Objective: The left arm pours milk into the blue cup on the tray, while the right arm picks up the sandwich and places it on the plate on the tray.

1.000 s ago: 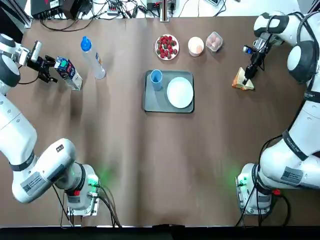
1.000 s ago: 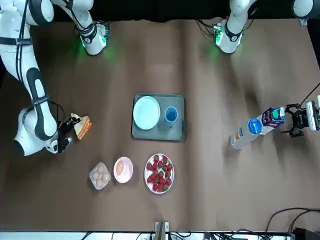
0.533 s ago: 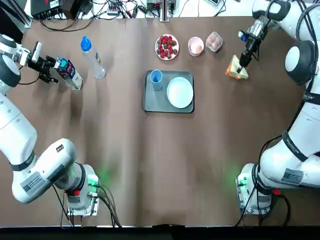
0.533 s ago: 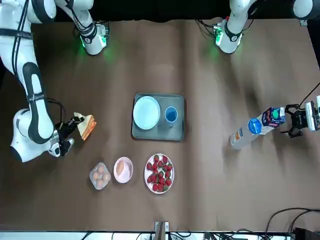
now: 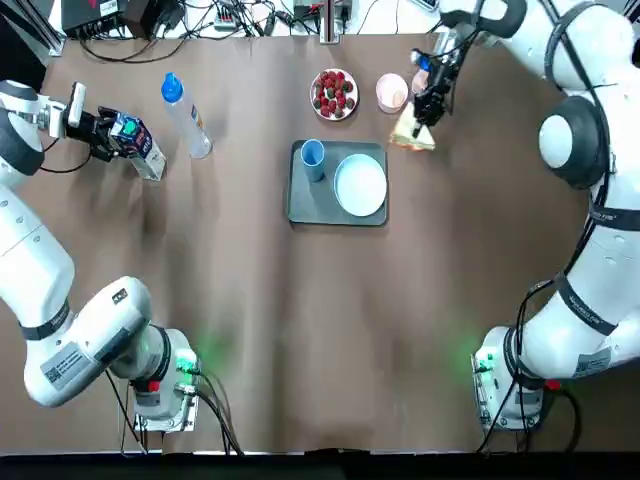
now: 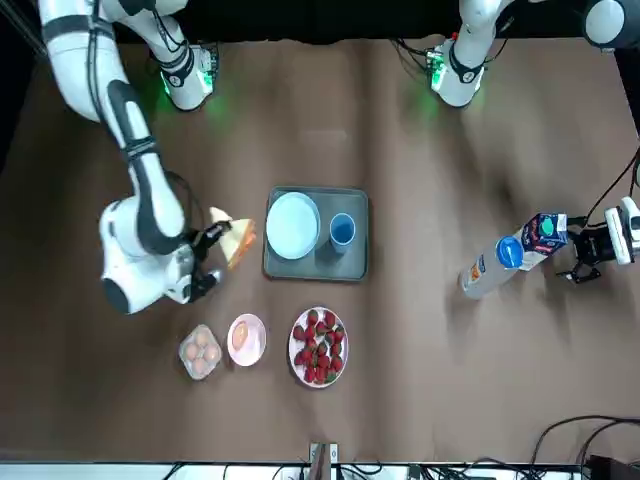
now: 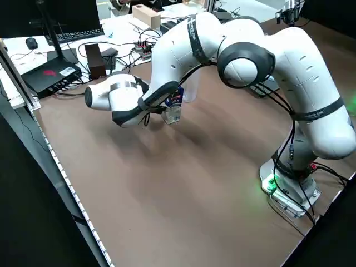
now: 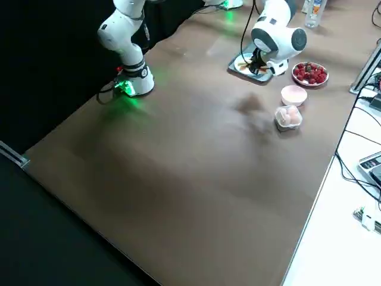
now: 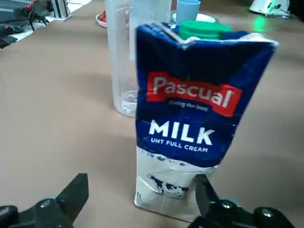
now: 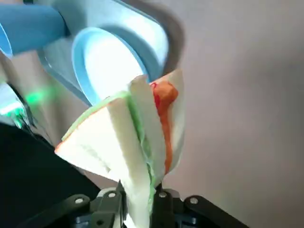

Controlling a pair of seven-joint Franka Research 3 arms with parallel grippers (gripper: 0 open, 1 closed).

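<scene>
Right gripper point(image 10: 140, 202): clamped on sandwich wedge point(image 10: 137, 128), held aloft beside the tray point(image 5: 302, 212). Hazard: soft bread, pinched by one corner, could fold or shed filling; swung low, it might knock the blue cup point(image 5: 312, 156) or miss the plate point(image 5: 360, 185).

Left gripper point(image 9: 142, 202): fingers apart at the upright milk carton point(image 9: 185, 118). Hazard: an off-centre approach could tip it against the clear bottle point(image 5: 187, 118) near it.

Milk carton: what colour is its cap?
Green; the cap shows best in the left wrist view.
</scene>
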